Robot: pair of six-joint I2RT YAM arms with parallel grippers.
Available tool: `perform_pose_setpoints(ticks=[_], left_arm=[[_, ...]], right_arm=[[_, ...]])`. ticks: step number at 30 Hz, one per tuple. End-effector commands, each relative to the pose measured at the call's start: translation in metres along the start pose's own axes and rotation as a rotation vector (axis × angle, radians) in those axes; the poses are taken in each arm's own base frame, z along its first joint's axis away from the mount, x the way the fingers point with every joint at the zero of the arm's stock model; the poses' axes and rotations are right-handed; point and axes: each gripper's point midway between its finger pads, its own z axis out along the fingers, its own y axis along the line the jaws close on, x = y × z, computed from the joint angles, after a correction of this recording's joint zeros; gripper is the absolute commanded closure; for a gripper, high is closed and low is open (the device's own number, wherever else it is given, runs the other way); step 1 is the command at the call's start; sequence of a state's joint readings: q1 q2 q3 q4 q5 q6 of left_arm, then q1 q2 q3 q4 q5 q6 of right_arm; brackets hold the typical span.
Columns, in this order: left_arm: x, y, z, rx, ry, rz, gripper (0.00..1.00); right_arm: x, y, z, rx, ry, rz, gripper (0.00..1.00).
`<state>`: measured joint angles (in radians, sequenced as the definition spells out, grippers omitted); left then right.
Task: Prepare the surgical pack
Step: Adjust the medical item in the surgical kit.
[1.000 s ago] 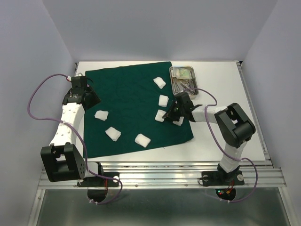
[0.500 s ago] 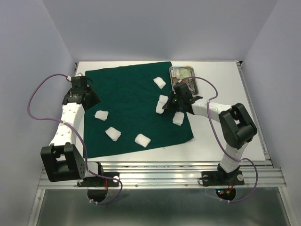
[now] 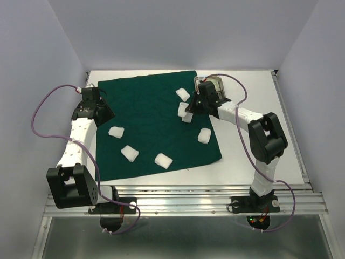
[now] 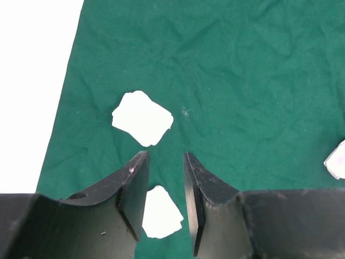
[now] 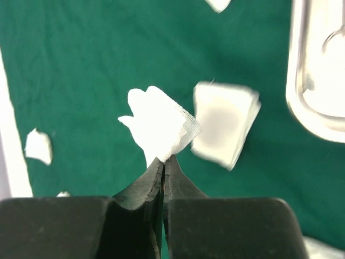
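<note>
Top external: mounted high behind the arm bases, looking down and forward over the whole tabletop, far off. Left wrist: looking down past the left gripper, close above the green drape ahead of it. Right wrist: equally close, looking past the right gripper and the gauze pad at its tip, steel tray ahead to its right. Shared by all three: the drape.
</note>
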<state>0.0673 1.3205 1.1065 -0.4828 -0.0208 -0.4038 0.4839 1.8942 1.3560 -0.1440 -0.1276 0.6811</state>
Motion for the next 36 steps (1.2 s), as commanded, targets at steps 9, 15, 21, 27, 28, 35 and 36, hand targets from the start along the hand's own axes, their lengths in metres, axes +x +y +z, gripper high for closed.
perform_pose_setpoints(ticks=[9, 15, 21, 27, 28, 35, 36], left_arm=[[-0.009, -0.001, -0.008, 0.001, -0.041, 0.018, 0.57], [-0.009, -0.003, -0.005, 0.005, -0.032, 0.018, 0.57], [-0.009, -0.004, -0.005, 0.009, -0.030, 0.017, 0.57], [-0.009, -0.003, -0.005, 0.006, -0.030, 0.013, 0.57], [-0.010, -0.004, -0.005, 0.009, -0.030, 0.012, 0.57], [-0.010, -0.004, -0.005, 0.012, -0.031, 0.008, 0.57], [-0.010, -0.005, -0.006, 0.014, -0.033, 0.007, 0.57]], right_arm=[[-0.007, -0.030, 0.031, 0.064, 0.046, -0.035, 0.99], [-0.005, -0.049, 0.036, 0.101, 0.054, -0.036, 0.99], [-0.001, -0.056, 0.041, 0.119, 0.069, -0.038, 0.90], [-0.011, -0.047, 0.032, 0.103, 0.043, -0.050, 0.69], [-0.013, -0.045, 0.030, 0.103, 0.036, -0.054, 0.67], [-0.036, -0.033, 0.006, 0.114, -0.024, -0.103, 0.59], [-0.040, -0.030, 0.002, 0.110, -0.032, -0.109, 0.59]])
